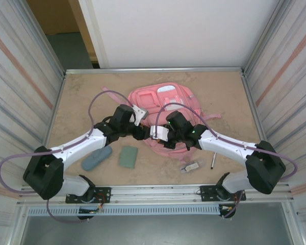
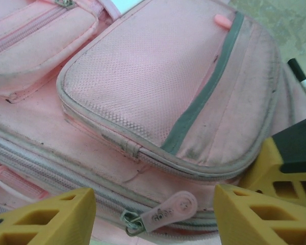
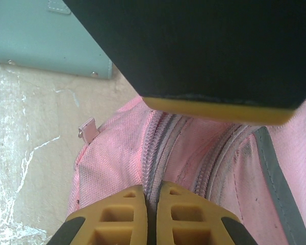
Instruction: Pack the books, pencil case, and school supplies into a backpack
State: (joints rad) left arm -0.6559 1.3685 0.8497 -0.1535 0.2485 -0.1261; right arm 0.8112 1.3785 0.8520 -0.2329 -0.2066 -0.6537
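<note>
A pink backpack [image 1: 149, 98] lies flat on the counter. Off its near side lie a blue-grey pencil case [image 1: 96, 158], a sage-green book [image 1: 128, 156], a small clear-and-grey item [image 1: 190, 167] and a black pen [image 1: 213, 161].

A beige, marbled table [image 1: 224, 97] with a metal rim [image 1: 153, 70] sits boxed in by ribbed, pale striped walls [image 1: 20, 76] on both sides. A plain white panel [image 1: 178, 30] stands behind it. Past the back left corner lies grey-green floor [image 1: 71, 48] and what may be a brown wooden door [image 1: 51, 15]. The light is soft and even.
</note>
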